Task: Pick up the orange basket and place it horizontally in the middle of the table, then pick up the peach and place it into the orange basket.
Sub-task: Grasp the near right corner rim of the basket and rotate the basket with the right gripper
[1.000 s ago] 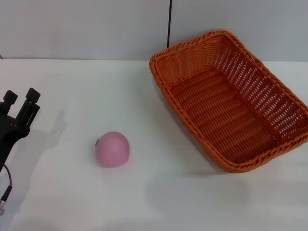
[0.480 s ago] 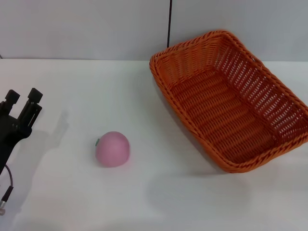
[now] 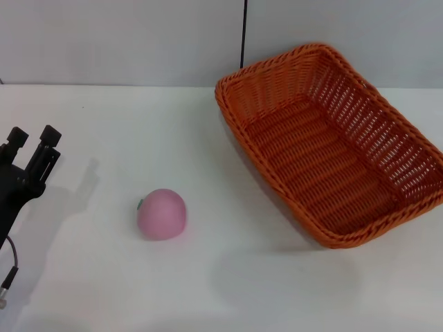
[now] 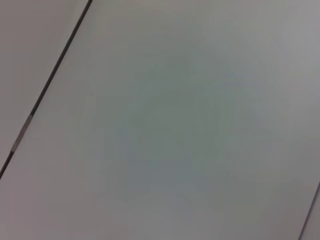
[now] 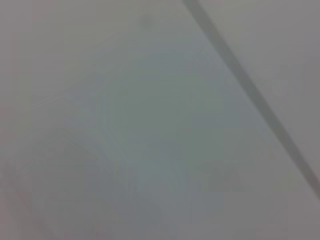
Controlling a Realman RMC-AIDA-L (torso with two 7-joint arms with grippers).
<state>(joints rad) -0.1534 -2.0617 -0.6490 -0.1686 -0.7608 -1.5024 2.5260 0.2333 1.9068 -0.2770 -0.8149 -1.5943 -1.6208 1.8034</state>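
The orange basket (image 3: 332, 142) lies at the right of the white table (image 3: 228, 277) in the head view, turned at an angle, with nothing inside it. The peach (image 3: 161, 214), pale pink and round, rests on the table left of centre, well apart from the basket. My left gripper (image 3: 31, 138) is held at the far left edge, open, with nothing between its two black fingers, some way left of the peach. The right gripper is out of view. Both wrist views show only a plain grey surface with a dark seam.
A grey wall (image 3: 124, 41) with a dark vertical seam (image 3: 243, 34) runs behind the table's far edge. A thin cable (image 3: 10, 266) hangs from the left arm near the table's left front corner.
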